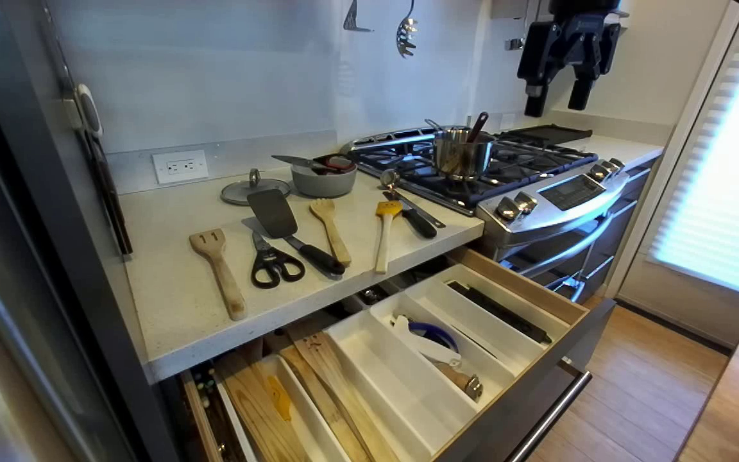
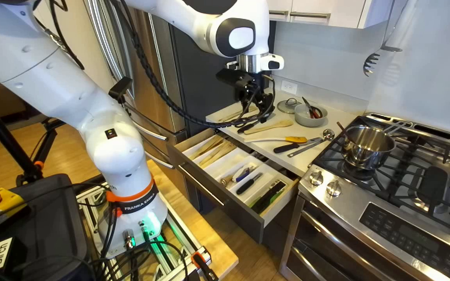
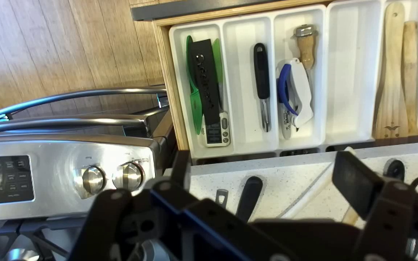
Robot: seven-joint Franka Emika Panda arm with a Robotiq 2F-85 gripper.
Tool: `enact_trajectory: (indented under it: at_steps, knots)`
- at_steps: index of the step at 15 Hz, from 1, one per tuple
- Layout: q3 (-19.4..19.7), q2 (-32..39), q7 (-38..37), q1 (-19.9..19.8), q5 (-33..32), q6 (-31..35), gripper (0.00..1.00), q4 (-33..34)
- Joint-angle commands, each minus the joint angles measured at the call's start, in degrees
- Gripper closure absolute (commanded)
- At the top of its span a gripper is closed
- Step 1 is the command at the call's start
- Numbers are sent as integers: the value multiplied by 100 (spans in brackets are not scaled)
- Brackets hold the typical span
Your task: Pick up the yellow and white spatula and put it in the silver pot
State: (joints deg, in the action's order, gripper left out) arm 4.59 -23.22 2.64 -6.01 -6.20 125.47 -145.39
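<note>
The yellow and white spatula lies on the counter near its front edge, its yellow head away from the drawer and white handle toward it. It shows in both exterior views (image 1: 383, 244) (image 2: 274, 139). In the wrist view its white handle (image 3: 312, 194) runs by the right finger; its head is hidden. The silver pot (image 1: 462, 158) stands on the stove, also in an exterior view (image 2: 361, 155); a dark red handle sticks up at its rim. My gripper (image 1: 557, 101) is open and empty, above the counter. It also shows in an exterior view (image 2: 254, 116) and the wrist view (image 3: 266, 174).
An open drawer (image 1: 376, 362) with a white tray juts out below the counter. A black-handled utensil (image 1: 419, 222), wooden utensils (image 1: 222, 273), a black spatula (image 1: 273, 215), scissors (image 1: 273, 263), a lid (image 1: 247, 190) and a grey pan (image 1: 323, 183) lie around. Stove grates surround the pot.
</note>
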Motion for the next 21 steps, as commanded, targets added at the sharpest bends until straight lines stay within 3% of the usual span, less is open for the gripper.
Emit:
enact_trajectory:
  at_steps: [1, 5, 7, 11, 13, 14, 18, 21]
  knots:
    - [25, 47, -47, 40, 123, 35, 0, 41]
    - [-315, 851, -1069, 14, 49, 782, 0, 695]
    - [-468, 1422, -1424, 77, 66, 816, 0, 1255]
    - [-671, 2790, -1891, 372, 247, 268, 0, 2494]
    - [-644, 3490, -1717, 484, 555, -253, 0, 3103]
    - [-586, 2715, -1762, 504, 310, 189, 0, 2365]
    - [-561, 3522, -1745, 585, 485, -20, 0, 3015]
    - [-537, 3676, -2491, 682, 661, 771, 0, 2882]
